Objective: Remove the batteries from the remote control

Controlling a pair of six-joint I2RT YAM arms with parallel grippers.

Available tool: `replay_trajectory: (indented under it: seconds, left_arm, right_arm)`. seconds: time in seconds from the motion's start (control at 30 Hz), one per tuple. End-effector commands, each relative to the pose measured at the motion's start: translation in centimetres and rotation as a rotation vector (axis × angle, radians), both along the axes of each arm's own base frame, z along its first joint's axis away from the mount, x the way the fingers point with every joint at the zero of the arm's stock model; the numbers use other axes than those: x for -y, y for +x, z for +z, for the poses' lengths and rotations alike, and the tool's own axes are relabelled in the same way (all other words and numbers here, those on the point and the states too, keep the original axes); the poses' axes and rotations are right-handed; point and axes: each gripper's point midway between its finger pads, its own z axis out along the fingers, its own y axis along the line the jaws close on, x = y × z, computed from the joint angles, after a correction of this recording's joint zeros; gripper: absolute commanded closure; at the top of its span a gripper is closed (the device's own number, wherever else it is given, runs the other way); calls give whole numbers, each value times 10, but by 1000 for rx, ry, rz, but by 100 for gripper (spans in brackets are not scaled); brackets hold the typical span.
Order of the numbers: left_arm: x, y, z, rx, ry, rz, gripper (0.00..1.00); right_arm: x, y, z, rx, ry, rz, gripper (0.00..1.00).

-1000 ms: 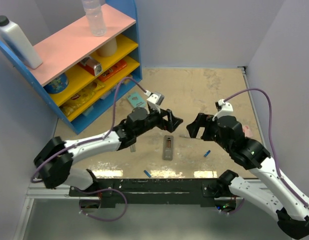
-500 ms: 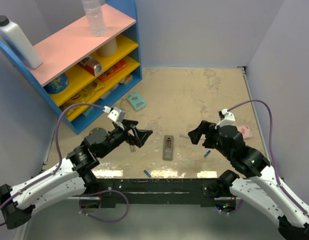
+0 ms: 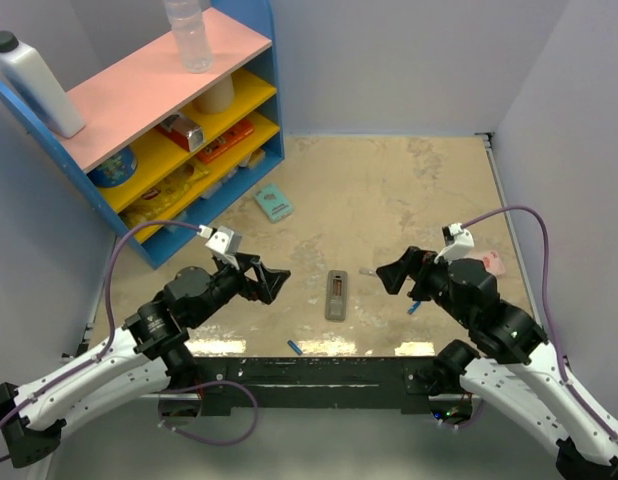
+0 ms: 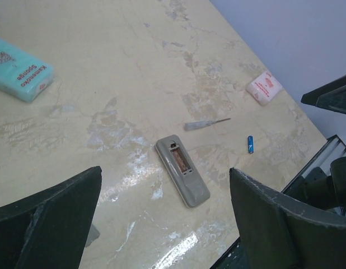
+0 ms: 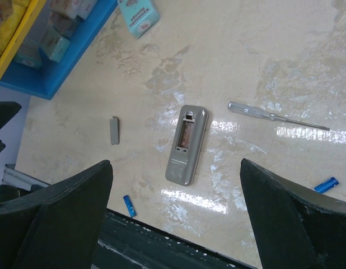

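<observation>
The grey remote control [image 3: 336,294] lies on the table between my arms, its battery bay open and empty; it also shows in the left wrist view [image 4: 182,177] and the right wrist view [image 5: 187,144]. One blue battery [image 3: 294,347] lies near the front edge [image 5: 129,205]. The other battery [image 3: 414,307] lies right of the remote [image 4: 250,144] [image 5: 326,184]. My left gripper [image 3: 272,277] is open and empty, held above the table left of the remote [image 4: 165,170]. My right gripper [image 3: 392,273] is open and empty, to the remote's right [image 5: 176,162].
A thin grey screwdriver [image 5: 274,116] lies right of the remote. A small grey cover [image 5: 114,130] lies left of it. A teal box [image 3: 274,203] sits farther back, a pink packet [image 4: 263,88] at the right. A blue shelf unit [image 3: 139,120] stands at the back left.
The left arm has drawn back from over the remote to the left and a little toward the near edge. The remote and both batteries have not moved.
</observation>
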Motion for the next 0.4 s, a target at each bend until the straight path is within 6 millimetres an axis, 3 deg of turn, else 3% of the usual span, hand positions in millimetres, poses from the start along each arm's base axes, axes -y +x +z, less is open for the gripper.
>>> replay_trajectory:
  seconds: [0.0, 0.37]
  left_arm:
    - [-1, 1, 2, 0, -37, 16, 0]
    - [-7, 2, 4, 4, -42, 39, 0]
  right_arm:
    - [-6, 0, 7, 38, 13, 40, 1]
    - [-8, 0, -2, 21, 4, 52, 1]
